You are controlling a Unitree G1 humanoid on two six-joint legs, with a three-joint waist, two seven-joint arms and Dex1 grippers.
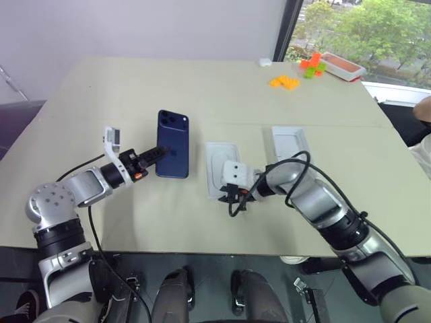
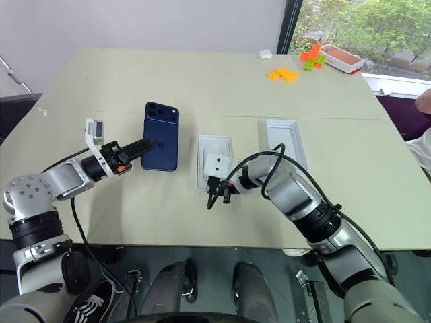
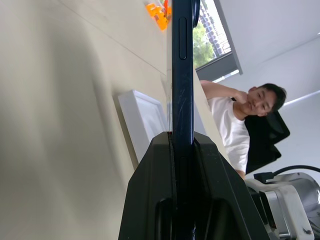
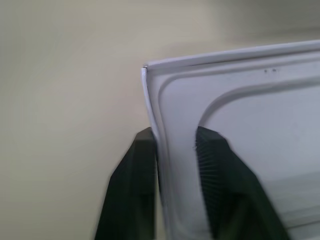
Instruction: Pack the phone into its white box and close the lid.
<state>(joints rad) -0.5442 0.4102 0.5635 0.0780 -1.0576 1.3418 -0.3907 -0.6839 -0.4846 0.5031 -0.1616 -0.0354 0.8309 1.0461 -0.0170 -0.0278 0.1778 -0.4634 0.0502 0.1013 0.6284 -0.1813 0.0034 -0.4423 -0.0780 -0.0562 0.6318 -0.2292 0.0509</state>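
The phone (image 1: pixel 173 145), dark navy with a lens cluster at its far corner, hangs above the table left of centre. My left gripper (image 1: pixel 160 153) is shut on its left edge. The left wrist view shows the phone (image 3: pixel 182 75) edge-on between the fingers (image 3: pixel 150 200). The white box (image 1: pixel 217 151) lies just right of the phone, and a rounded recess shows inside it. My right gripper (image 1: pixel 232 195) is at its near left corner, open, with one finger (image 4: pixel 142 165) outside the thin wall and the other inside. The lid (image 1: pixel 289 142) lies open side up, farther right.
Orange and green blocks (image 1: pixel 296 77) and a red and white tray (image 1: pixel 343 65) sit at the far right corner of the table, with a small white case (image 1: pixel 264 62) beside them. A person (image 3: pixel 240 115) sits past the table's right edge (image 1: pixel 404 168).
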